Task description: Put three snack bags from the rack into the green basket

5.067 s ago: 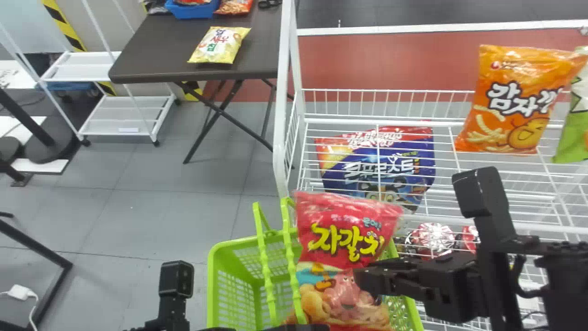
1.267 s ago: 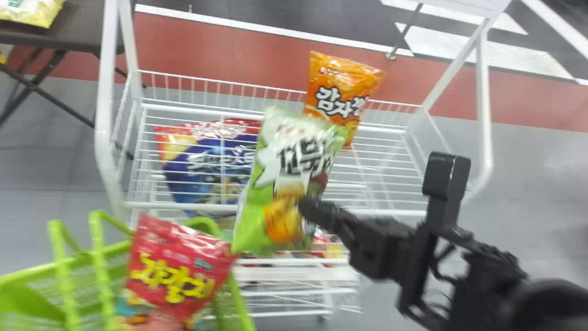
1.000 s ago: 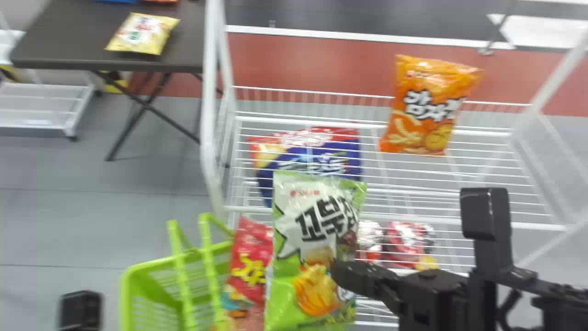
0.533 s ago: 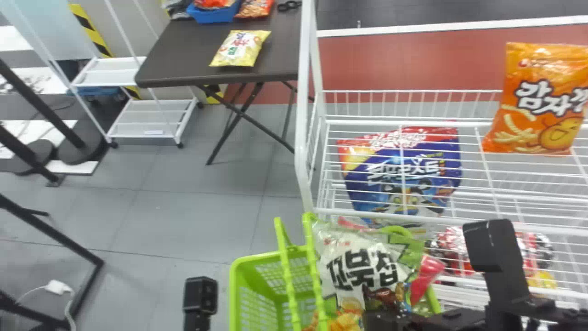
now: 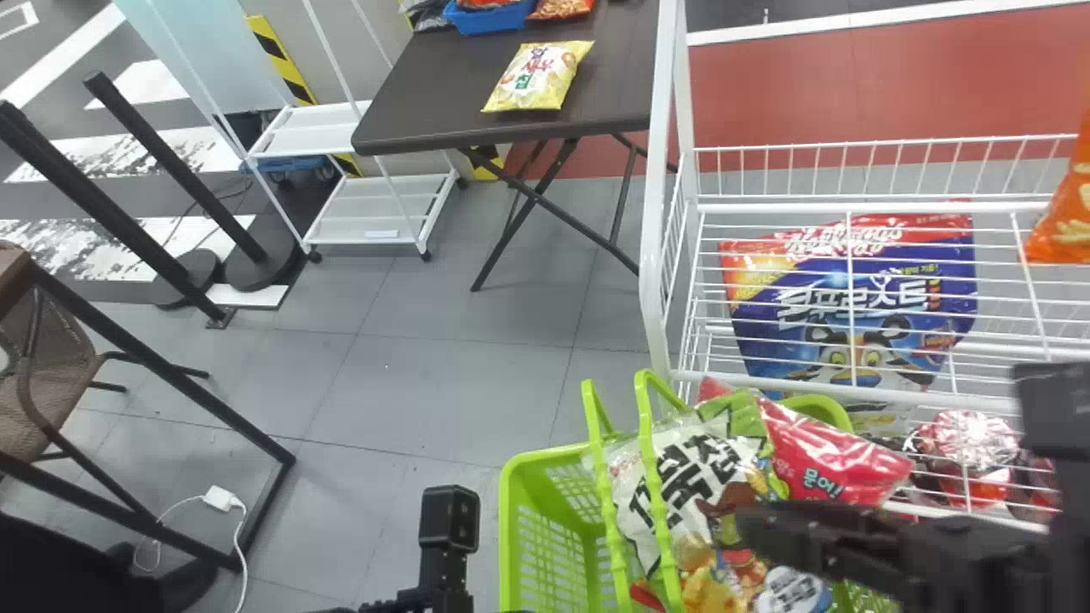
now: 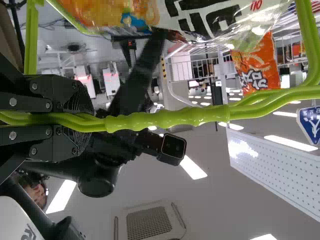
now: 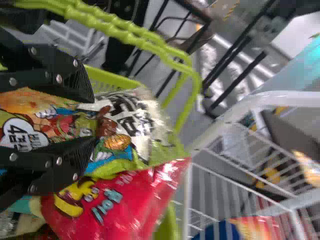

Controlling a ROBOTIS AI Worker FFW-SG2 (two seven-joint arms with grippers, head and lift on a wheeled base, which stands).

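Observation:
The green basket (image 5: pixel 553 545) stands at the front, beside the white rack (image 5: pixel 660 255). A white-and-green snack bag (image 5: pixel 677 477) lies in it behind the handles, with a red bag (image 5: pixel 839 451) tilted over its right side. My right gripper (image 5: pixel 749 528) is low over these bags; in the right wrist view, the right gripper (image 7: pixel 80 120) has its fingers spread, with the white-and-green bag (image 7: pixel 132 117) between and beyond them. My left arm (image 5: pixel 449 524) stays left of the basket, and the left gripper (image 6: pixel 82 121) is clamped on the green handles (image 6: pixel 165 118).
A blue bag (image 5: pixel 851 315) is on the rack's upper shelf and an orange bag (image 5: pixel 1069 213) at its right. Red-and-silver bags (image 5: pixel 966 447) sit lower down. Behind stands a dark table (image 5: pixel 426 111) with a yellow bag (image 5: pixel 538 77).
The head view has swung left. Carried in front of the rack earlier, the white-and-green bag now lies down in the basket. The red bag, upright before, leans right; my right gripper has opened.

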